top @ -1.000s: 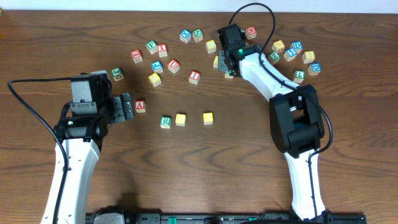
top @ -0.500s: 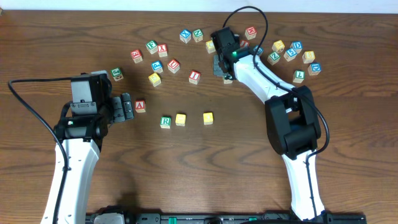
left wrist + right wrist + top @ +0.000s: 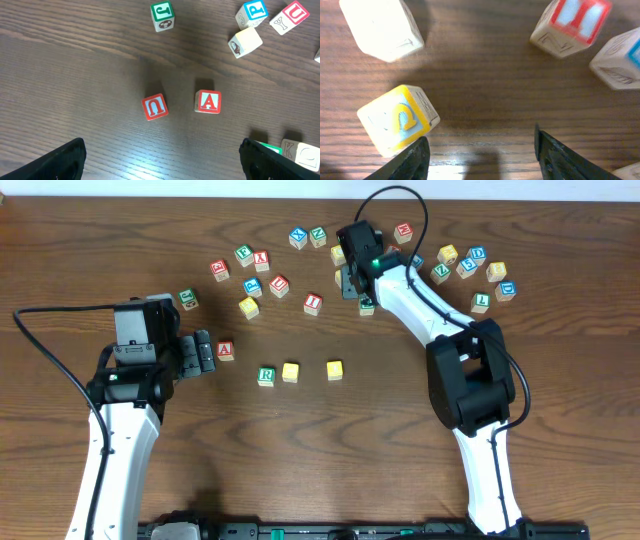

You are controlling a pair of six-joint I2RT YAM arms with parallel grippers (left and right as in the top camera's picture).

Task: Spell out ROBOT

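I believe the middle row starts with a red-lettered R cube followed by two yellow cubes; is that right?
Not quite: the overhead view shows the R cube has green lettering, not red. One yellow cube and a second yellow cube do follow it.

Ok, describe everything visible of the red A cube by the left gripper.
The A cube is a small pale wooden block, its top face bearing a red A in a red border. It sits flat on the table, touching nothing, a red U cube beside it. The open left gripper is near, not holding it.
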